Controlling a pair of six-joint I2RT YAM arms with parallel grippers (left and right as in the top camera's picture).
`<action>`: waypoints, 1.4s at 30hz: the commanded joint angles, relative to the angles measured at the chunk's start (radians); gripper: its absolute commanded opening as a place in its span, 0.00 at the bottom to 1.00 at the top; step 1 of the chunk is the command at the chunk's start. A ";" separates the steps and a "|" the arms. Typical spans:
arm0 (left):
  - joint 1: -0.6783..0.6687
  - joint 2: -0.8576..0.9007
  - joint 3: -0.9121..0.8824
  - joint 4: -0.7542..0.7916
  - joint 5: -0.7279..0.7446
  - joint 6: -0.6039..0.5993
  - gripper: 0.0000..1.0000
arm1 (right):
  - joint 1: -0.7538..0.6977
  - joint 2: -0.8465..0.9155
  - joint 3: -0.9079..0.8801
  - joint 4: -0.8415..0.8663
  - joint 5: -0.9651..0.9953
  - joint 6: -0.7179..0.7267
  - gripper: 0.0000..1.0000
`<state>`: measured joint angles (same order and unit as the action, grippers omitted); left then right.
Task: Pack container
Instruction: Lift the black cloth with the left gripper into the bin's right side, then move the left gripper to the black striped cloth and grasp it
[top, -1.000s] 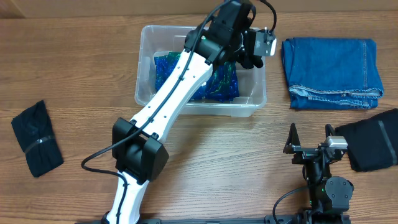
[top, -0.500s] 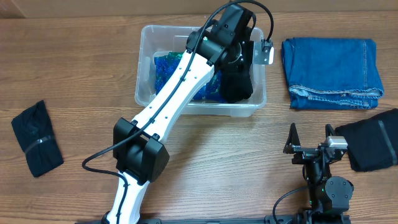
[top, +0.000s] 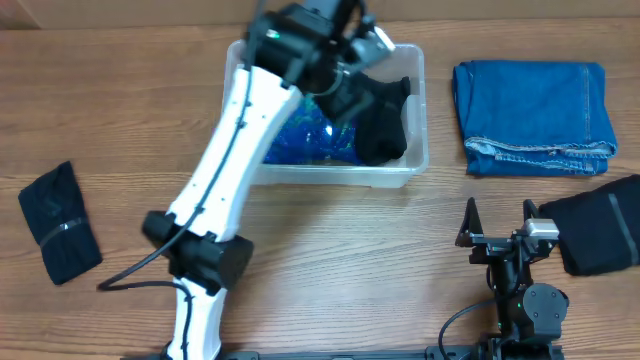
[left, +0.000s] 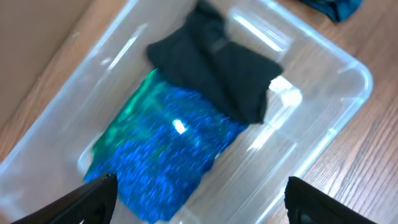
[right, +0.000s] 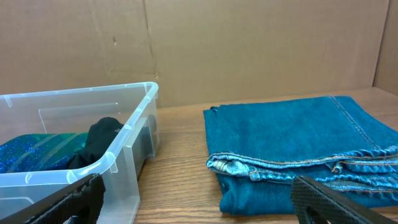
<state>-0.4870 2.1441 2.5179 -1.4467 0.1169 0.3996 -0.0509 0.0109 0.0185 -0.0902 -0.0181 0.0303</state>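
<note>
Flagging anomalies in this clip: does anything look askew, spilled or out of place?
Only the black cloth: it lies crumpled in the container, bunched against one end wall and overlapping the blue sparkly fabric rather than flat. Nothing spilled.

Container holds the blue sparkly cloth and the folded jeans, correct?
No. With the blue sparkly cloth in the container lies a black cloth, not the jeans; those sit on the table beside it, per the overhead view.
</note>
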 joint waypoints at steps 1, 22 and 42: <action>0.066 -0.098 0.033 -0.089 0.007 -0.058 0.86 | 0.005 -0.008 -0.010 0.006 0.010 0.006 1.00; 0.694 -0.209 -0.242 -0.243 -0.102 -0.355 1.00 | 0.005 -0.008 -0.010 0.006 0.010 0.006 1.00; 1.053 -0.207 -0.878 0.325 -0.258 -0.349 1.00 | 0.005 -0.008 -0.010 0.006 0.010 0.006 1.00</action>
<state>0.5507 1.9522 1.7317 -1.1896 -0.1055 -0.0170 -0.0505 0.0109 0.0181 -0.0898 -0.0185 0.0303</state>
